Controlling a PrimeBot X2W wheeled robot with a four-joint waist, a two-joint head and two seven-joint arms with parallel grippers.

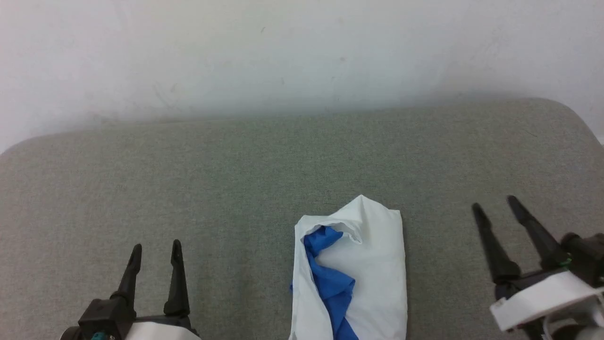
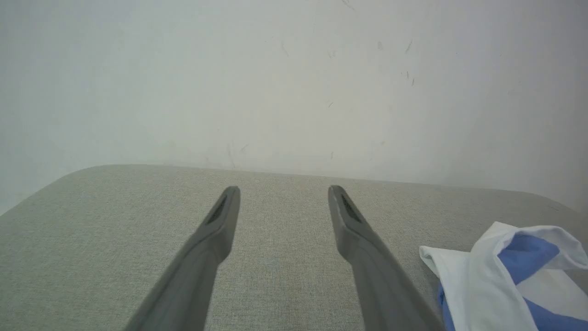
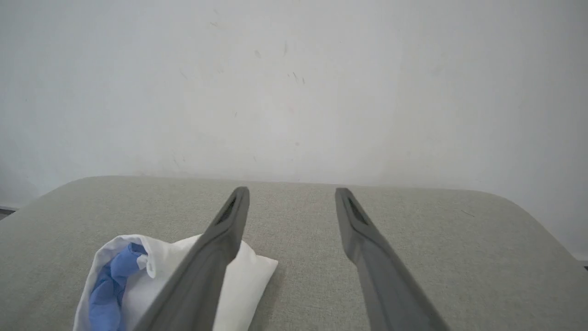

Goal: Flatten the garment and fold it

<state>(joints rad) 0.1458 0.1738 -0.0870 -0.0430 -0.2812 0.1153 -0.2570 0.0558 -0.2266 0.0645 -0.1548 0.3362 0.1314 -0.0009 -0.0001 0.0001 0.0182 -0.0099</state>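
Grey fabric surface (image 1: 188,165) carried the garment (image 1: 377,264), bunched at near centre. I saw the left end effector (image 1: 156,244) and right end effector (image 1: 494,202) released, empty, either side. Risk, as I judged it: pinching several layers would drag the bundle rather than flatten it.

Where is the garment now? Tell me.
Head view: the garment lies bunched on the grey cushion, low centre-right, between the left pincer and right pincer, touching neither.
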